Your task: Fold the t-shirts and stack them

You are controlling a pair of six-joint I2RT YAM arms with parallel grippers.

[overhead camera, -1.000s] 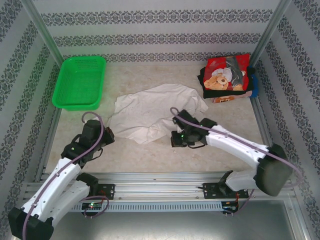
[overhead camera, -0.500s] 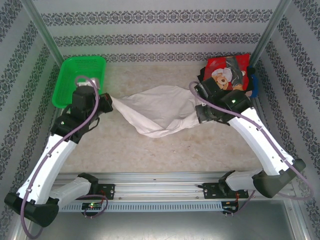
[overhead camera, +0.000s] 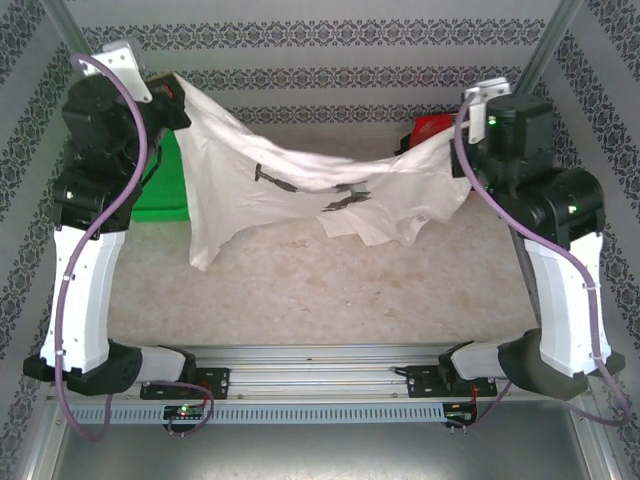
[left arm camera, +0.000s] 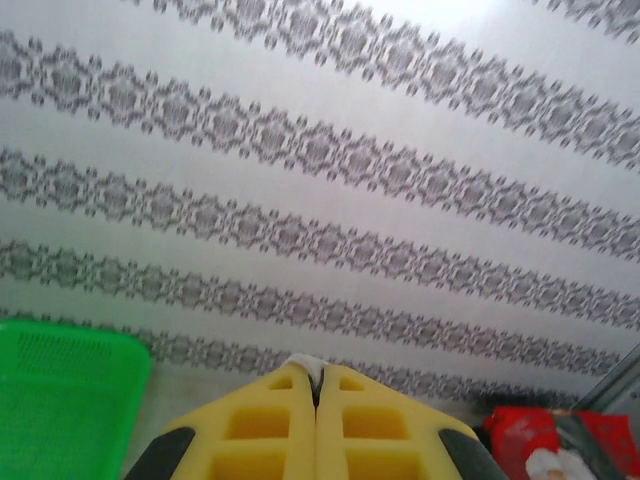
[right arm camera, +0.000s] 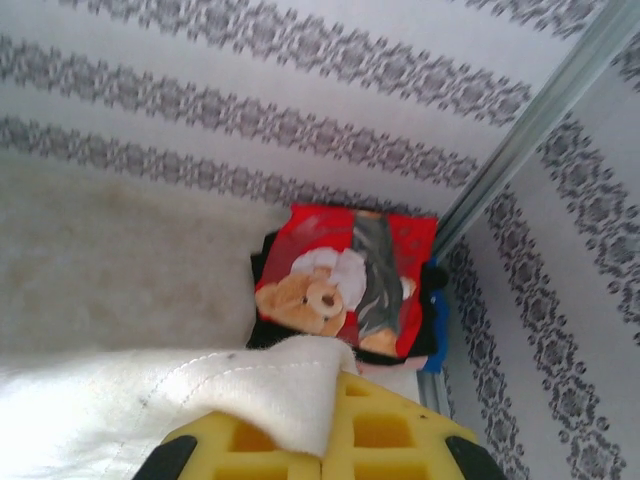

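Since we hold the white t-shirt (overhead camera: 300, 175) pinched at one end in the left hand (overhead camera: 175, 98) and at the other in the right hand (overhead camera: 468, 138), it hangs stretched side to side above the table (overhead camera: 330, 290), sagging midway. The folded stack (right arm camera: 345, 280) lies nearest our right hand.

Top cam: high, behind the arm bases, angled down over the whole counter (overhead camera: 300, 300) to the back wall (overhead camera: 330, 40). Left wrist cam: tight over left fingers (left arm camera: 250, 435), tilted up at that wall. Right wrist cam: tight over right fingers (right arm camera: 400, 450), facing the far right corner. All three catch the red teddy-bear shirt (right arm camera: 340, 270).
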